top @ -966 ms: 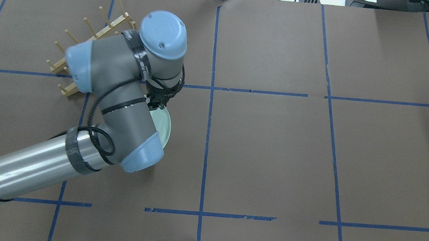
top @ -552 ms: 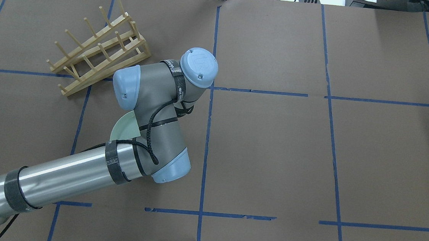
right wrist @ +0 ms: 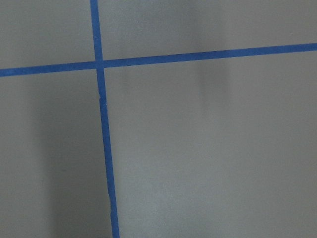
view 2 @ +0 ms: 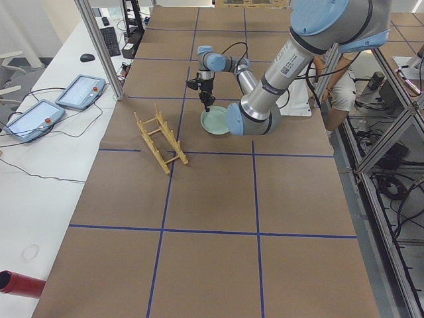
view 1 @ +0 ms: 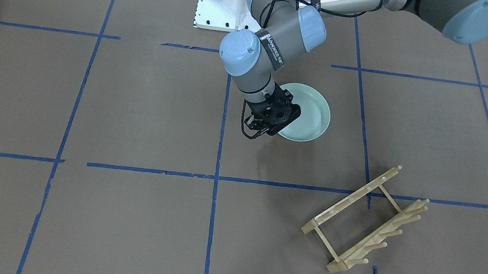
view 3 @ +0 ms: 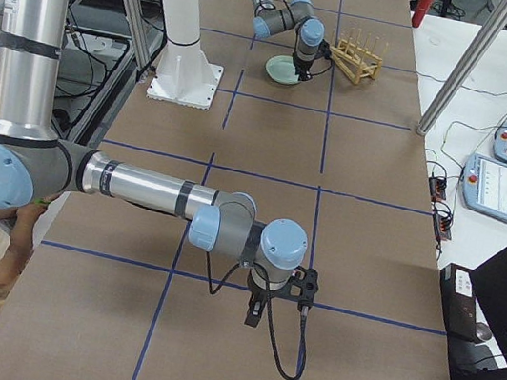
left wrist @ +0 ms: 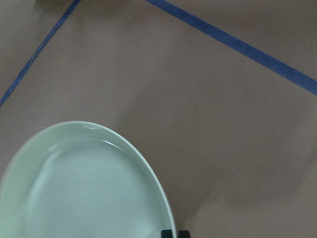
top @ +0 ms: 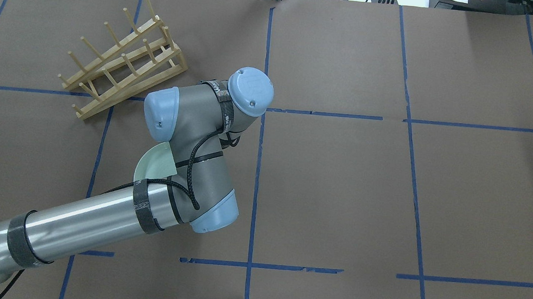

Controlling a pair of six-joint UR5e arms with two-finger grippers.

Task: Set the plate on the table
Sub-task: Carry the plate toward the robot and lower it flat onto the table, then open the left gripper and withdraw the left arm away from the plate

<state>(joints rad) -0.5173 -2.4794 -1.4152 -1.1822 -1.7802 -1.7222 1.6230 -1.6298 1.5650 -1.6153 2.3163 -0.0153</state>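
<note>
Table [top: 340, 174]: brown, gridded with blue tape; it fills the overhead view.

Left arm [top: 75, 220]: in the overhead view it enters from the lower left corner and folds over the middle left of the frame. Its wrist sits just left of the centre tape line.

Right arm [view 3: 138, 186]: we see it large in the foreground of the right side view, reaching over the table. It is well apart from everything else.

Rack [top: 120, 69]: light wood with pegs, lying at an angle in the upper left of the overhead view. It is near the left arm but apart from it.

Plate [view 1: 309, 113]: pale mint green, just above centre in the front view. It is low and close to level over the table. We cannot tell whether its underside touches.

Left gripper [view 1: 260, 131]: it points down at the plate's lower left edge. In its wrist view two dark fingertips [left wrist: 168, 233] sit close together at the bottom edge, where the rim runs in, so we read it as pinched on the rim.

Right gripper [view 3: 253, 313]: it points down well above the table, and we cannot tell how far open it is.
</note>
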